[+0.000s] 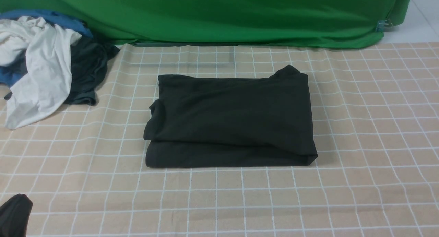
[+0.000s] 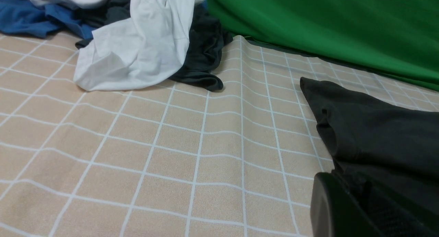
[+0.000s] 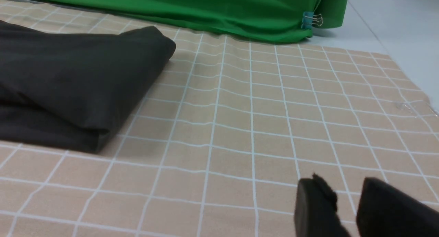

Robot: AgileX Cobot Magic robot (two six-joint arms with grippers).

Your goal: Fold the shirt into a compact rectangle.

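Checking the fold from the front camera, I found the large plain black cotton shirt (image 1: 229, 118) lying as a stacked rectangle near the middle of the beige white-gridded tablecloth (image 1: 360, 134), with no gripper touching it. I judged the task essentially finished; the step in hand was backing off and leaving the stack alone. To do that well I would have kept both arms low and away from the fabric so no edge got dragged.

The left gripper (image 2: 346, 209) showed only as one dark finger at the frame corner, well to the left of the shirt; I could not tell how its jaws stood. The right gripper (image 3: 346, 209) sat over bare cloth, well apart from the shirt, its two black fingers (image 3: 313, 206) parted by a narrow gap and holding nothing.

The shirt looked soft, matte and thick at the folded sides, with a small bump of cloth at the far right corner and a slightly uneven left edge. No logo or label showed. The tablecloth rippled a little. A crumpled white garment (image 1: 41, 72) lay piled with a blue one (image 1: 61, 19) and a dark grey one (image 1: 89, 75) at far left, before a glossy green backdrop (image 1: 219, 14).
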